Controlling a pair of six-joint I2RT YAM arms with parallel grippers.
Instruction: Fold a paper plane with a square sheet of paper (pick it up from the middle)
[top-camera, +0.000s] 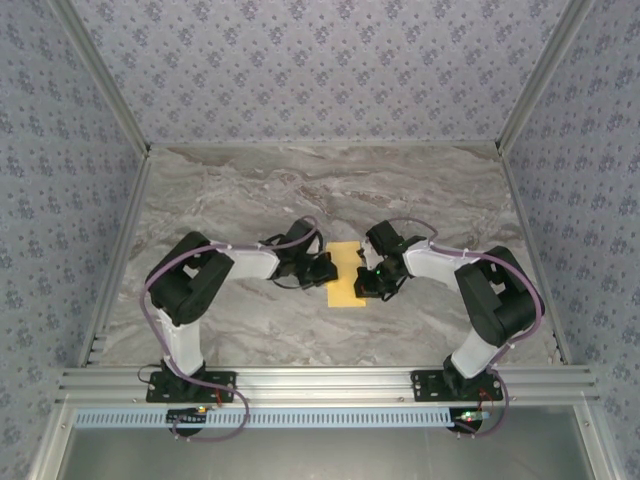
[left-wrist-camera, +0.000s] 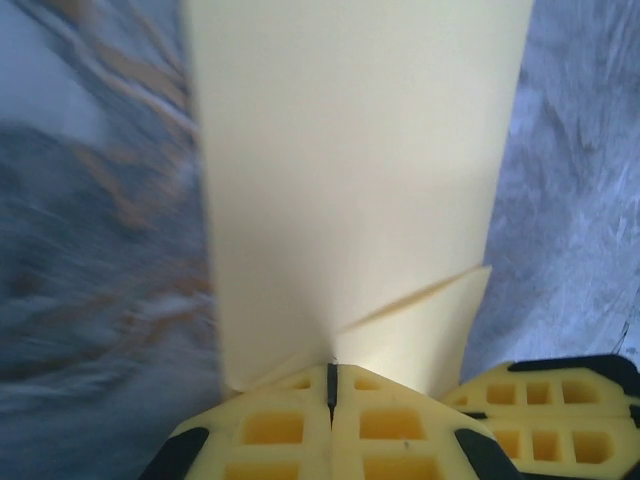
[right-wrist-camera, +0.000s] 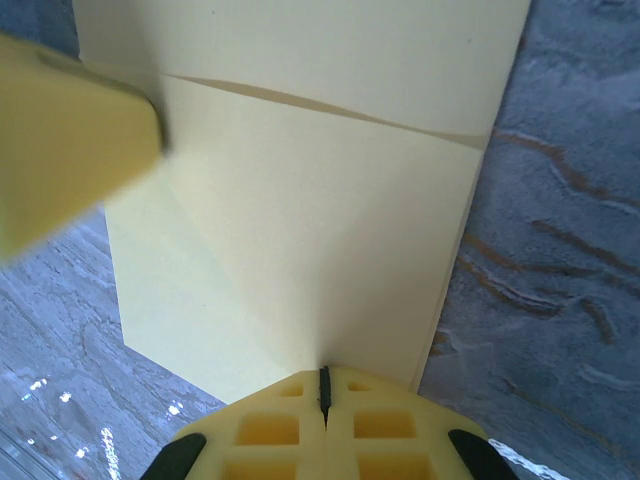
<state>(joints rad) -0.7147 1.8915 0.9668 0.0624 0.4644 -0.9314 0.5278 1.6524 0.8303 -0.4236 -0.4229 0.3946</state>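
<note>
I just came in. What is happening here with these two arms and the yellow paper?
Two robot arms are working on the square sheet of paper in the middle of the marble table. The left hand and the right hand are both shut, each pressing on the paper from its own side. The sheet shows folds and creases, but it is not yet a plane.

Open tabletop (top-camera: 300, 185) beyond; left arm (top-camera: 200, 275) and right arm (top-camera: 490, 285) flank the paper (top-camera: 345, 285).
</note>
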